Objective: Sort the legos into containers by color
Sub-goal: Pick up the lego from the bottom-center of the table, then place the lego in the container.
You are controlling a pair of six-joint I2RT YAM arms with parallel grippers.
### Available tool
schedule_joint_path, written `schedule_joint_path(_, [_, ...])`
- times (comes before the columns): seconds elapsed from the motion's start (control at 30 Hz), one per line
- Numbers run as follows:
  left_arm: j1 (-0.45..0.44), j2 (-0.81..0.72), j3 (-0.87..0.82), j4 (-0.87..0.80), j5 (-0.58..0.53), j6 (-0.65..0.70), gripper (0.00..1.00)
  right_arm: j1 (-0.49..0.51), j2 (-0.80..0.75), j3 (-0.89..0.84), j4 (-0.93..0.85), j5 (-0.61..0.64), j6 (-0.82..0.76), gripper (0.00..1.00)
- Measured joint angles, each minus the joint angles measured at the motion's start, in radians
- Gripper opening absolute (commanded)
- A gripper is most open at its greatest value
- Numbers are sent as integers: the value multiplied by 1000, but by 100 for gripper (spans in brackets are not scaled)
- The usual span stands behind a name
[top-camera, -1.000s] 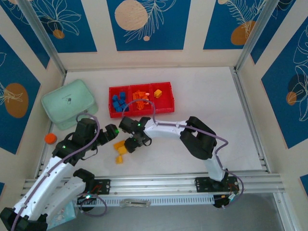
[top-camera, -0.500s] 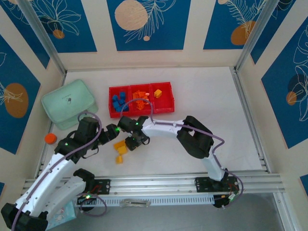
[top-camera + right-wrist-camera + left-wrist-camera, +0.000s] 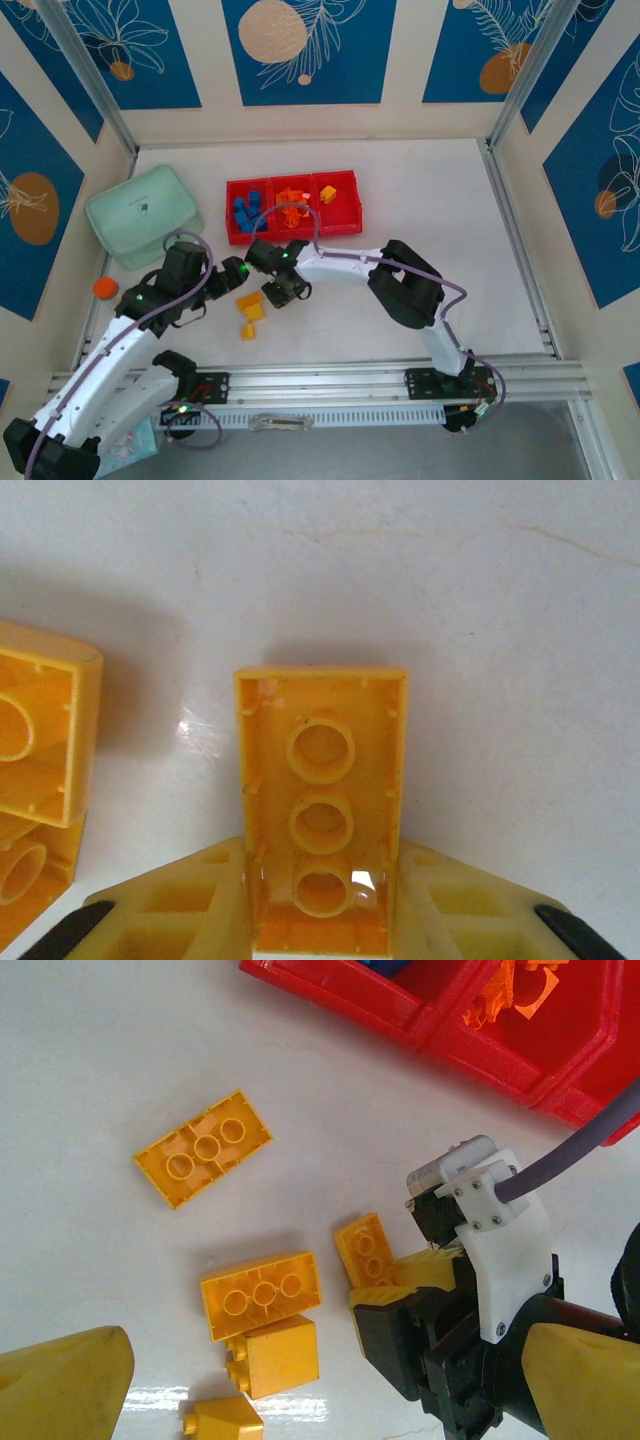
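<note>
In the right wrist view, my right gripper (image 3: 322, 912) is closing on a yellow-orange lego (image 3: 322, 800) that lies hollow side up on the white table, one pad against each long side. From above, that gripper (image 3: 278, 292) sits just below the red tray of containers (image 3: 343, 226). The tray holds blue legos (image 3: 246, 212) on the left, orange ones (image 3: 292, 203) in the middle and a yellow-orange one (image 3: 328, 194) on the right. My left gripper (image 3: 325, 1385) hovers open over loose yellow legos (image 3: 262, 1294), (image 3: 204, 1147), (image 3: 281, 1356), next to the right gripper (image 3: 400, 1295).
A mint-green case (image 3: 145, 215) stands at the left, with a small orange cap (image 3: 104, 288) below it near the wall. Four more loose yellow bricks (image 3: 249, 308) lie left of the right gripper. The tray's red wall (image 3: 470, 1055) runs along the far side of the bricks.
The right gripper's jaws are closing onto the yellow-orange lego and have shifted slightly left. The left arm has barely moved and its jaws stay wide.
</note>
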Motion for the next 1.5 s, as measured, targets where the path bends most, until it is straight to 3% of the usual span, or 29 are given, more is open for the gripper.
schedule_joint_path(0.37, [0,47,34,15,37,11,99,-95,-183,-122,27,-8,66,30])
schedule_joint_path(0.6, [0,166,76,88,101,34,99,-243,-308,-137,25,-8,93,30])
schedule_joint_path(0.93, [0,362,151,228,176,56,99,-494,-174,83,-16,61,92,31])
schedule_joint_path(1.2, [0,412,190,277,177,60,99,-569,24,348,-60,106,61,58])
schedule_joint_path(1.5, [5,385,191,266,163,75,99,-530,-15,328,-67,106,34,67])
